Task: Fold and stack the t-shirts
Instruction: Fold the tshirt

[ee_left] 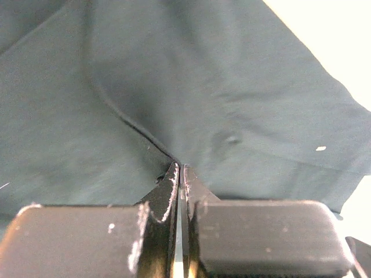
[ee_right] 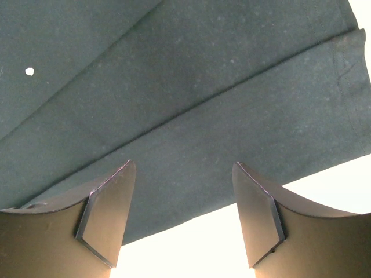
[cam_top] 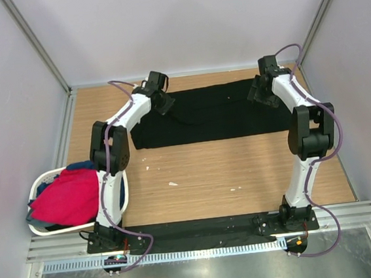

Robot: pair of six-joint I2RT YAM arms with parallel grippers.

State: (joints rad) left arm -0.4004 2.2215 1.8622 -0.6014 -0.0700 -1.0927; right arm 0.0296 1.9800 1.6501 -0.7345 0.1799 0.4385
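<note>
A large black t-shirt lies folded into a long band across the far side of the table. My left gripper is down on its left part. In the left wrist view the jaws are shut, pinching a raised crease of the dark cloth at their tips. My right gripper hovers at the shirt's right end. In the right wrist view it stands open over the near edge of the cloth, with nothing between its fingers. A red t-shirt and a blue one lie heaped in the basket.
A white oval basket sits at the table's left edge beside the left arm. Small white scraps dot the wooden tabletop in front of the shirt. White walls close in the back and both sides.
</note>
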